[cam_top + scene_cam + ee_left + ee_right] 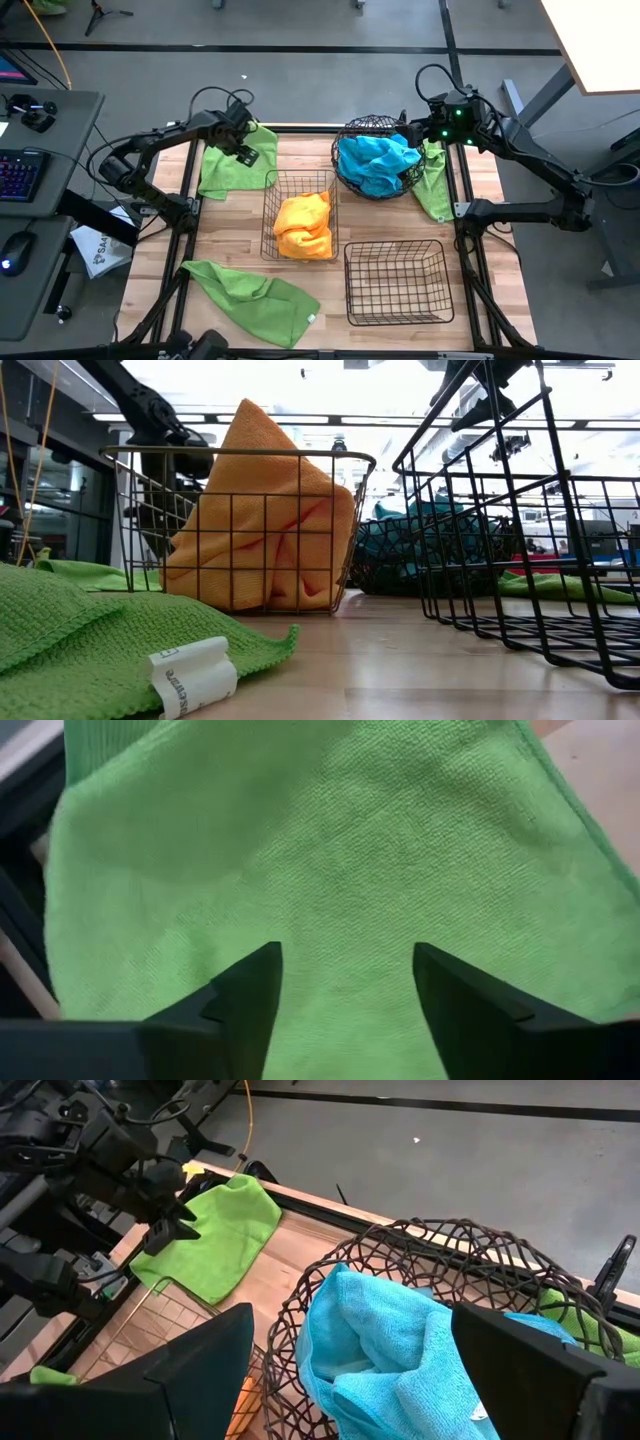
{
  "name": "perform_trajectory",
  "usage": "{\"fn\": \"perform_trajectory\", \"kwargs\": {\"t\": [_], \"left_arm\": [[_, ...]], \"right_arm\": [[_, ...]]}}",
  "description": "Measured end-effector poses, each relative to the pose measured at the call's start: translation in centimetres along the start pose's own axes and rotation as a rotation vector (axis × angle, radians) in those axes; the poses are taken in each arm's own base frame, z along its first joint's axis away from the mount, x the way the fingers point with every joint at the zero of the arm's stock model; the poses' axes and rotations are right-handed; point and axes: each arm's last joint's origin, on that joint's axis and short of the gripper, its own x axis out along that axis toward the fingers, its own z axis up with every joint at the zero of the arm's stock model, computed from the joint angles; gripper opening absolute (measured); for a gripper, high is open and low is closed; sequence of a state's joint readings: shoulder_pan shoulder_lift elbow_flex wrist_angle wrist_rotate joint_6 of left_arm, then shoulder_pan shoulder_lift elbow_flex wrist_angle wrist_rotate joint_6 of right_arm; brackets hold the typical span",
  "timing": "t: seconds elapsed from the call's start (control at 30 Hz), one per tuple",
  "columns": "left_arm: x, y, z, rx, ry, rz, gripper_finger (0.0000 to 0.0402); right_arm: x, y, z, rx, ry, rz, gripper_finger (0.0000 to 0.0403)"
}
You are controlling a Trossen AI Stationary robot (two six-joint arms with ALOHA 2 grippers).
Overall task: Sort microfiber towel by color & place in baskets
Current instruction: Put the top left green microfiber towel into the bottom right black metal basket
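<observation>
My left gripper (247, 150) (345, 955) is open and hovers just over a green towel (236, 168) (330, 840) that lies flat at the table's far left. My right gripper (410, 135) (350, 1320) is open above the round woven basket (375, 155) (430, 1250), which holds a blue towel (376, 160) (390, 1350). An orange towel (303, 226) (260, 520) sits bunched in the middle rectangular basket (270, 215). The other rectangular basket (395, 282) (520, 510) holds nothing. A second green towel (255, 290) (90, 640) lies crumpled at the near left. A third (434, 182) lies right of the round basket.
The table's dark frame rails (190, 190) run along its left and right sides. A desk with a keyboard and a mouse (25, 175) stands left of the table. Bare wood (235, 235) shows between the two left-hand green towels.
</observation>
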State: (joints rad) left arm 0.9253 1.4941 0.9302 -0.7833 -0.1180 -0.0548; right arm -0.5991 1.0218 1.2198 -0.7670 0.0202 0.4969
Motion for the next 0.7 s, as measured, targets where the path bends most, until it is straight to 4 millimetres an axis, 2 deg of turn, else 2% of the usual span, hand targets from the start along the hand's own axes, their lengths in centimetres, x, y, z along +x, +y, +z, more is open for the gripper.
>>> {"fn": "perform_trajectory", "kwargs": {"t": [0.13, 0.37, 0.43, 0.53, 0.7], "left_arm": [[0.0, 0.2, 0.0, 0.047, 0.001, 0.017, 0.0241], [0.0, 0.3, 0.0, -0.104, -0.004, 0.069, 0.0246], [0.3, 0.2, 0.4, -0.097, -0.028, 0.063, 0.0246], [1.3, 0.1, 0.6, -0.053, -0.008, 0.055, 0.0246], [4.1, -0.1, 0.7, -0.063, 0.097, 0.087, 0.0246]], "right_arm": [[0.0, 0.0, 0.0, 0.000, 0.001, 0.002, 0.0337], [0.0, 0.0, 0.0, -0.003, 0.002, 0.002, 0.0337], [0.0, 0.0, 0.0, 0.000, 0.001, 0.002, 0.0337], [0.0, 0.0, 0.0, 0.000, 0.002, 0.002, 0.0337], [0.0, 0.0, 0.0, 0.000, 0.001, 0.002, 0.0337]]}}
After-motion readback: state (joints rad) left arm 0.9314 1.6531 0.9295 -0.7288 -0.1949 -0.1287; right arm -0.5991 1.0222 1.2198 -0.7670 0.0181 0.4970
